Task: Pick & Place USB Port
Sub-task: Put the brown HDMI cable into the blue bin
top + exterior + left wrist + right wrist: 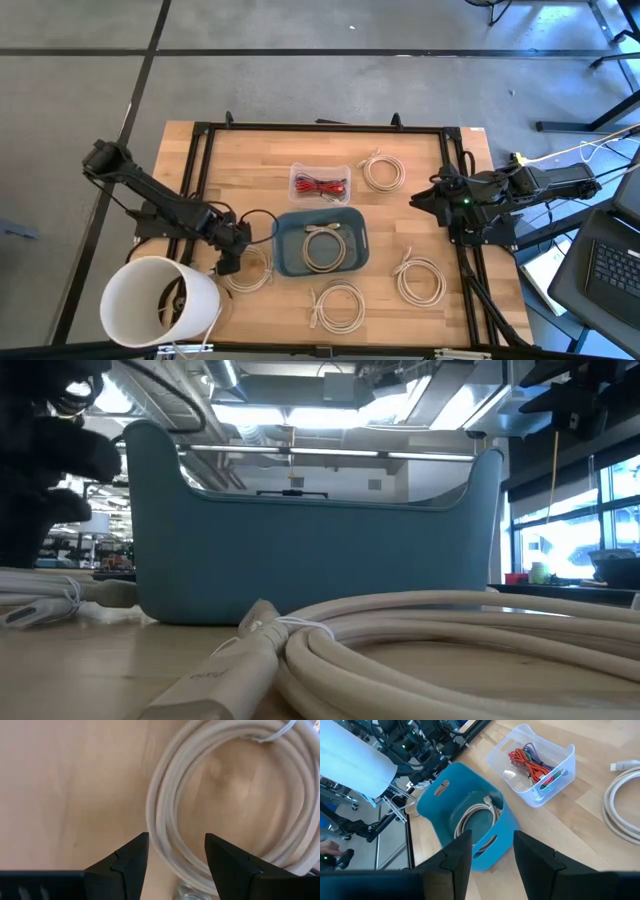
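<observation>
Coiled white cable (420,650), blue bin (310,550) behind

Matt blue bin (322,243), probably plastic

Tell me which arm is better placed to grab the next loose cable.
Left. The left gripper hangs open directly over a coiled cable beside the blue bin. The right gripper waits at the table's right edge.

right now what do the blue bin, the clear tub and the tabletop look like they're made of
Blue bin: likely molded plastic, matte, opaque, with cut-out handles.
Clear tub: thin glossy plastic; the red wires show through its walls.
Tabletop: pale wood, with visible plank seams and grain.
</observation>
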{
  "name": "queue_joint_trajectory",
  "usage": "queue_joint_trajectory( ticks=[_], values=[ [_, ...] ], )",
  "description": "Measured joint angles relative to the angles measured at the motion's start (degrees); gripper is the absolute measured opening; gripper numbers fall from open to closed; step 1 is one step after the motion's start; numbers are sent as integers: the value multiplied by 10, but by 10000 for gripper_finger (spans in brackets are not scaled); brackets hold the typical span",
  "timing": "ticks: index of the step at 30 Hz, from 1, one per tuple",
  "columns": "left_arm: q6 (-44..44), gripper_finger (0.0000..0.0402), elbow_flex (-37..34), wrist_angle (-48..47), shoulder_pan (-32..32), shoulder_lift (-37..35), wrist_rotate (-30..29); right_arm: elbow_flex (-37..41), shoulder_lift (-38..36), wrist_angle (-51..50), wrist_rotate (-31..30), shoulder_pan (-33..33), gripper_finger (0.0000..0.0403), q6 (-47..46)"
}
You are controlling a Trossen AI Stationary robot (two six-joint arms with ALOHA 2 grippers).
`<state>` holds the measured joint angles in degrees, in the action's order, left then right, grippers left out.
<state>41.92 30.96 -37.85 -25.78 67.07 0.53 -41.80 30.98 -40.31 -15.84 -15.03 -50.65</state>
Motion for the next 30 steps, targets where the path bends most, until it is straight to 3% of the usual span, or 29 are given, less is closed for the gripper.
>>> queue_joint_trajectory(
  ticks=[9,11,16,24,30],
  values=[
    [40,173,-37,40,0,30,8,0,0,2,-26,0,147,0],
    [50,143,-39,42,0,33,4,0,0,2,-26,0,147,0],
    [49,26,-37,50,1,22,12,0,0,2,-26,0,147,0],
    [53,25,-1,37,0,-14,16,0,0,2,-26,0,147,0],
    [44,24,35,-40,0,-35,-6,0,0,2,-26,0,147,0]
  ],
)
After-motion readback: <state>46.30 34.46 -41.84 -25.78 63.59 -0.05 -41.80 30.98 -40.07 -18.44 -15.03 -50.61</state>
